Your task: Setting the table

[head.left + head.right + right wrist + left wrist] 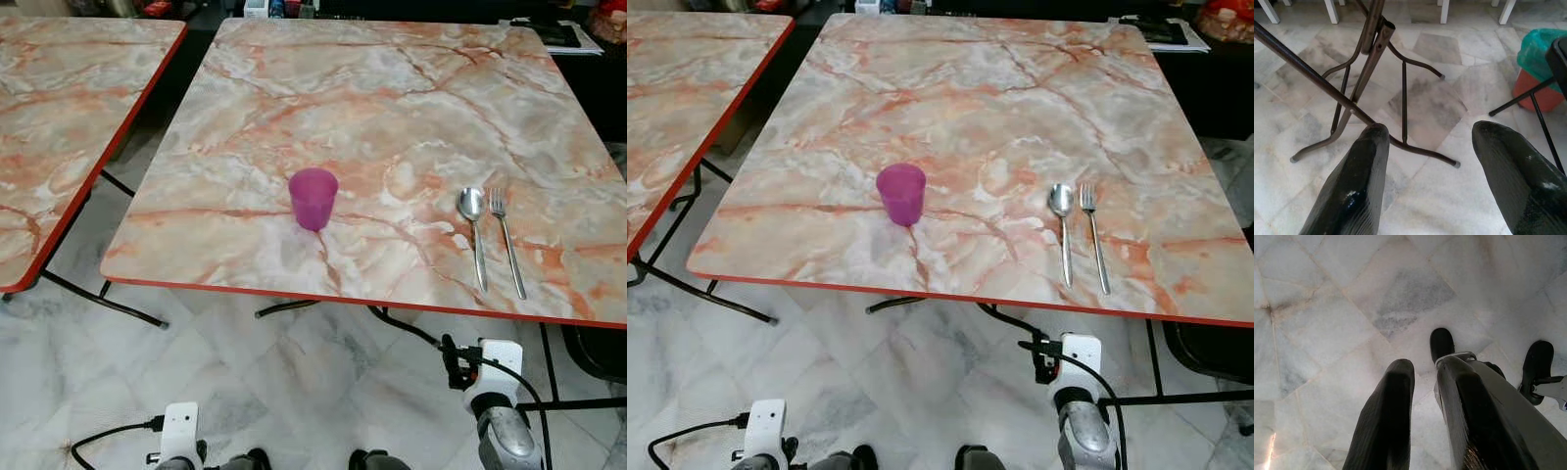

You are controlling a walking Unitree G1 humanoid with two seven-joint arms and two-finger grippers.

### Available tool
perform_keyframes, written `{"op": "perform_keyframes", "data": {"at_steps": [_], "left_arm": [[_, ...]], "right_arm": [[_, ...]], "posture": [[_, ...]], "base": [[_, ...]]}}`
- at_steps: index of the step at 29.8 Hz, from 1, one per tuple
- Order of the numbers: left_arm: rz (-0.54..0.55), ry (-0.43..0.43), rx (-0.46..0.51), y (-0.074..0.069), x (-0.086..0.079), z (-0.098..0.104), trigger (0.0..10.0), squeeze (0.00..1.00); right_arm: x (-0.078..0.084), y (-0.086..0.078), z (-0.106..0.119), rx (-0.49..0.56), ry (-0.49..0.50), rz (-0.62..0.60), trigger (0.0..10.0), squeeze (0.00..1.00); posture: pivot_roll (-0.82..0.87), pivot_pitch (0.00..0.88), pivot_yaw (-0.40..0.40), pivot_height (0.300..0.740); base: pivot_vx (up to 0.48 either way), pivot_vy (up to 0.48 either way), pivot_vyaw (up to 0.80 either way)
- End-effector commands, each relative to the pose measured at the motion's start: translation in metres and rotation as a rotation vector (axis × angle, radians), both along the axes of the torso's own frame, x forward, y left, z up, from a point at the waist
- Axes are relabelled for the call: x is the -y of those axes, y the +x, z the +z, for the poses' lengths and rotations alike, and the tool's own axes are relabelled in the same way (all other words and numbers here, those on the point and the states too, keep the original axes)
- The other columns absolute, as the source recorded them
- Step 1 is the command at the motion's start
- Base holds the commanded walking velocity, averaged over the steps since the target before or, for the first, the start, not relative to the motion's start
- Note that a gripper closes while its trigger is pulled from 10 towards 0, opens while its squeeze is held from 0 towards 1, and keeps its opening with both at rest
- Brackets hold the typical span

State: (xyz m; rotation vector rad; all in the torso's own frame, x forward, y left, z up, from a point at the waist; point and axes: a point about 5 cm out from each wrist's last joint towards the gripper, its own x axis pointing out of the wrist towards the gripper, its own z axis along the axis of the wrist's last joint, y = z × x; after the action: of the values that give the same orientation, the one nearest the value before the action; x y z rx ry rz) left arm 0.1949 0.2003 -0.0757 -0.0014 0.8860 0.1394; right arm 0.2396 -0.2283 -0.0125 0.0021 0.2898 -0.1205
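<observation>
**Cup, spoon, fork down; both arms low and empty**

Nearest the camera: both arms hang below the bench edge over the marble floor (294, 382). Left tool (1422, 382) points at the floor, fingers narrow, a thin gap between them, holding nothing. Right tool (1447, 161) is spread wide, also empty, aimed at the floor under the bench.

Bench (392, 88) has a marble-look top with red edging. Purple cup (313, 198) stands upright near the front edge, left of centre. Spoon (473, 220) and fork (506, 240) lie side by side on the near right, parallel, handles toward the robot, just apart, spoon on the left. Well apart from the cup. Second bench (59, 108) sits on the far left.

Judgement: setting looks partly done, no plate in view. If another item is next, keep the arms tucked while moving, then lift the carrying arm clear of the red edge before reaching in. Place into the open space between cup and cutlery, come down straight, don't sweep sideways or the cup tips.

View differences: head views give the bench top and layout. Right wrist view adds the folding leg frame (1369, 63) under the bench and a green-bagged bin (1542, 58) at the side. Left wrist view adds the robot's black feet (1442, 343) on the tiles.
</observation>
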Motion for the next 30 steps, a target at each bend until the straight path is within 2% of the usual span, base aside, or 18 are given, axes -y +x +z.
{"op": "perform_keyframes", "data": {"at_steps": [1, 4, 7, 9, 11, 14, 15, 16, 20, 21, 24, 26, 27, 30], "left_arm": [[0.009, -0.007, -0.053, -0.013, -0.003, -0.006, 10.0, 0.00], [0.005, -0.008, -0.053, -0.012, -0.001, -0.006, 10.0, 0.00], [-0.006, -0.008, -0.055, -0.009, 0.004, -0.006, 10.0, 0.00], [-0.012, -0.009, -0.055, -0.007, 0.007, -0.005, 10.0, 0.00], [-0.014, -0.009, -0.054, -0.006, 0.008, -0.005, 10.0, 0.00], [-0.025, -0.010, -0.050, -0.003, 0.012, -0.004, 10.0, 0.00], [-0.025, -0.010, -0.050, -0.003, 0.012, -0.004, 10.0, 0.00], [-0.029, -0.009, -0.050, -0.003, 0.012, -0.004, 10.0, 0.00], [-0.030, -0.004, -0.054, -0.006, 0.006, -0.005, 10.0, 0.00], [-0.030, -0.003, -0.055, -0.006, 0.005, -0.005, 10.0, 0.00], [-0.030, -0.003, -0.054, -0.006, 0.003, -0.004, 10.0, 0.00], [-0.031, -0.002, -0.053, -0.005, 0.002, -0.004, 10.0, 0.00], [-0.029, -0.001, -0.050, -0.004, 0.001, -0.003, 10.0, 0.00], [-0.027, -0.003, -0.046, -0.002, -0.001, -0.002, 10.0, 0.00]], "right_arm": [[0.002, -0.005, -0.003, -0.013, 0.003, -0.007, 10.0, 0.00], [0.004, -0.008, 0.001, 0.019, -0.003, -0.005, 10.0, 0.00], [0.006, -0.017, 0.012, 0.085, -0.019, 0.004, 10.0, 0.00], [0.006, -0.033, 0.025, 0.132, -0.048, 0.011, 10.0, 0.00], [0.006, -0.035, 0.030, 0.146, -0.048, 0.009, 10.0, 0.00], [0.002, -0.045, 0.052, 0.203, -0.069, 0.034, 10.0, 0.00], [0.002, -0.045, 0.052, 0.203, -0.069, 0.034, 10.0, 0.00], [-0.001, -0.051, 0.064, 0.217, -0.078, 0.043, 10.0, 0.00], [-0.006, -0.065, 0.087, 0.231, -0.096, 0.061, 10.0, 0.00], [-0.007, -0.064, 0.100, 0.250, -0.099, 0.058, 10.0, 0.00], [-0.007, -0.054, 0.116, 0.284, -0.099, 0.048, 10.0, 0.00], [-0.006, -0.036, 0.129, 0.307, -0.095, 0.024, 10.0, 0.00], [-0.007, -0.018, 0.142, 0.340, -0.095, 0.013, 10.0, 0.00], [-0.011, 0.016, 0.156, 0.369, -0.068, 0.013, 10.0, 0.00]], "posture": [[-0.10, 0.191, 0.005, 0.740], [-0.12, 0.194, 0.008, 0.740], [-0.12, 0.195, 0.010, 0.740], [-0.13, 0.199, 0.014, 0.740], [-0.14, 0.200, 0.016, 0.740], [-0.14, 0.203, 0.017, 0.740], [-0.14, 0.203, 0.017, 0.740], [-0.15, 0.204, 0.018, 0.740], [-0.16, 0.201, 0.018, 0.740], [-0.16, 0.198, 0.018, 0.740], [-0.16, 0.194, 0.019, 0.740], [-0.17, 0.191, 0.019, 0.740], [-0.16, 0.184, 0.019, 0.740], [-0.16, 0.181, 0.023, 0.740]], "base": [[0.000, 0.000, 0.00], [0.000, 0.000, 0.00], [0.000, 0.000, 0.00], [0.000, 0.000, 0.00], [0.000, 0.000, 0.00], [0.000, 0.000, 0.00], [0.000, 0.000, 0.00], [0.000, 0.000, 0.00], [0.000, 0.000, 0.00], [0.000, 0.000, 0.00], [0.000, 0.000, 0.00], [0.000, 0.000, 0.00], [0.000, 0.000, 0.00], [0.000, 0.000, 0.00]]}}
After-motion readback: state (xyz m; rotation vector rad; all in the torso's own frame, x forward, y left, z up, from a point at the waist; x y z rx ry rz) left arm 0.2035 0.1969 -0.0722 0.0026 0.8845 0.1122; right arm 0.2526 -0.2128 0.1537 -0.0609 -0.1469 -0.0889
